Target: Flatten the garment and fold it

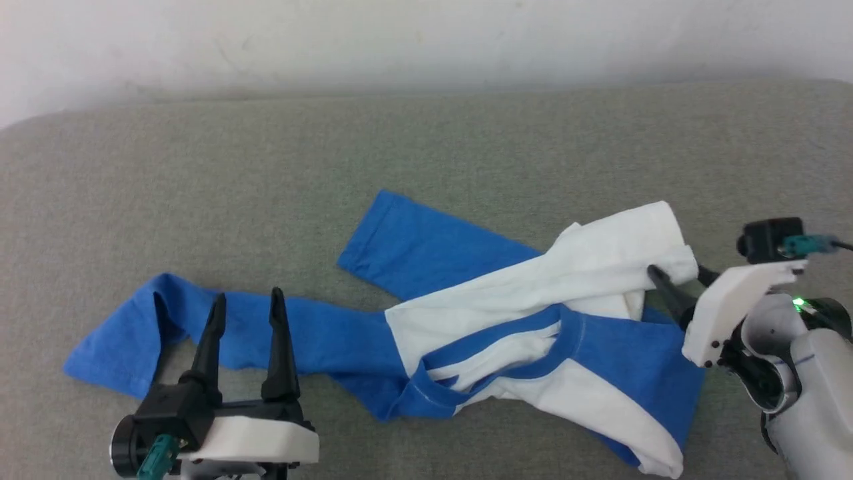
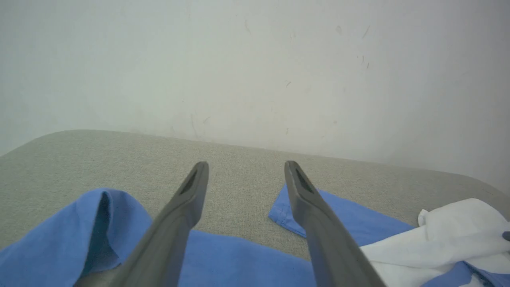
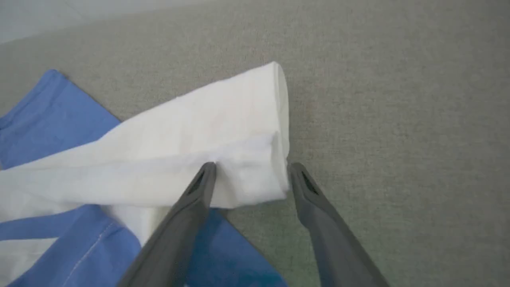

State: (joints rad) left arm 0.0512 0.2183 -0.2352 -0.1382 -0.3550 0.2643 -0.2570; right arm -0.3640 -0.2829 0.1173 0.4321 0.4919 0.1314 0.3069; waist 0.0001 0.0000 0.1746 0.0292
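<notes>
Garment [image 1: 480,313] lies crumpled and twisted on a grey fabric surface [image 1: 426,147], right of centre, with a pale wall [image 1: 426,40] behind.

- One blue sleeve [image 1: 133,333] is stretched out to the left. The other [image 1: 413,243] is angled toward the wall.
- White body is bunched at the right, with the hem end [image 1: 640,233] folded over.
- Left gripper [image 1: 248,297] is spread wide over the left sleeve and nothing is held.
- Right gripper [image 3: 251,167] is likewise spread wide, set astride the white hem edge (one finger over cloth, the other over bare surface). Nothing is clamped.
</notes>
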